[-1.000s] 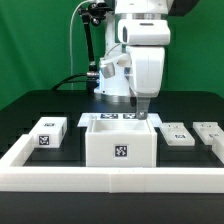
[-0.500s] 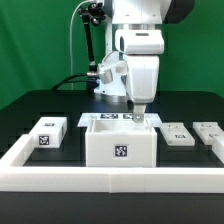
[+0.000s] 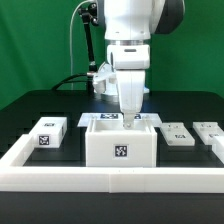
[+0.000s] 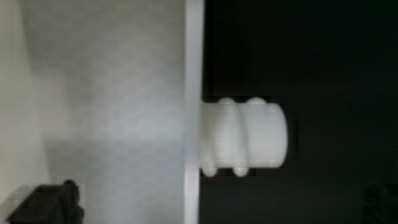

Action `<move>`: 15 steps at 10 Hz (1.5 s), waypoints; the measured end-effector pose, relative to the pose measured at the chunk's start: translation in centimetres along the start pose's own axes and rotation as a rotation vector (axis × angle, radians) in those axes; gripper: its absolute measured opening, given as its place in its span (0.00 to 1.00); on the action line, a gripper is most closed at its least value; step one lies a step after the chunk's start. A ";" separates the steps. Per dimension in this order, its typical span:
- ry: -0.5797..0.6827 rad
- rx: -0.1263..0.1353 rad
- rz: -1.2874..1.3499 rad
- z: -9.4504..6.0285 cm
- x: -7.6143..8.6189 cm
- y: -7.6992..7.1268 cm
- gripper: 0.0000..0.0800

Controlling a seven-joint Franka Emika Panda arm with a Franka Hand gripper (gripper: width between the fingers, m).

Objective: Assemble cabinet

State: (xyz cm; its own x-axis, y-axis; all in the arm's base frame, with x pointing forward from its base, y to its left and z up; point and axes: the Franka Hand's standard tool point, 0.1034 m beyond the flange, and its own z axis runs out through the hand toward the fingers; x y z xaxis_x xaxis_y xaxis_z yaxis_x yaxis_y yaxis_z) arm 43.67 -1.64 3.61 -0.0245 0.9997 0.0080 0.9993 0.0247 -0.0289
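Cabinet body (image 3: 120,148), one: open-topped white box, tagged in front, mid-table; contents hidden from the exterior view.
Small tagged block (image 3: 47,133), one, toward the exterior view's left; flat tagged panels, two (image 3: 180,133) (image 3: 210,131), toward its right.
Gripper (image 3: 128,120), one: lowered at the body's rear wall; jaws fully open; contact unclear.
Wrist view: white wall (image 4: 107,100); one ribbed white peg (image 4: 246,137) projecting beside it.

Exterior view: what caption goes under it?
Robot arm's gripper hangs at the far rim of an open white box-shaped cabinet body, small white tagged parts either side.
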 end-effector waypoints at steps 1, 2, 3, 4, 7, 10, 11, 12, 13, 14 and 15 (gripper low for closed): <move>0.001 0.002 0.007 0.1 0.1 -0.1 1.00; 0.001 0.003 0.023 0.1 0.4 0.0 1.00; 0.002 0.004 0.026 0.3 0.7 0.2 1.00; 0.005 0.009 0.027 0.7 0.8 0.2 1.00; 0.009 0.025 0.033 1.6 0.7 0.0 0.96; 0.008 0.023 0.046 1.5 0.8 0.1 0.33; 0.008 0.023 0.047 1.5 0.8 0.1 0.09; 0.008 0.021 0.047 1.5 0.8 0.2 0.09; 0.008 0.017 0.048 1.5 0.8 0.2 0.05; 0.008 0.017 0.048 1.5 0.8 0.2 0.05; 0.008 0.017 0.048 1.5 0.8 0.2 0.05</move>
State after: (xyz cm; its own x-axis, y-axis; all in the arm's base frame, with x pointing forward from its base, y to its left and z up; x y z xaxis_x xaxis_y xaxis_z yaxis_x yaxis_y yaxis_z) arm 43.85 -0.87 2.15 0.0236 0.9996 0.0145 0.9987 -0.0229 -0.0465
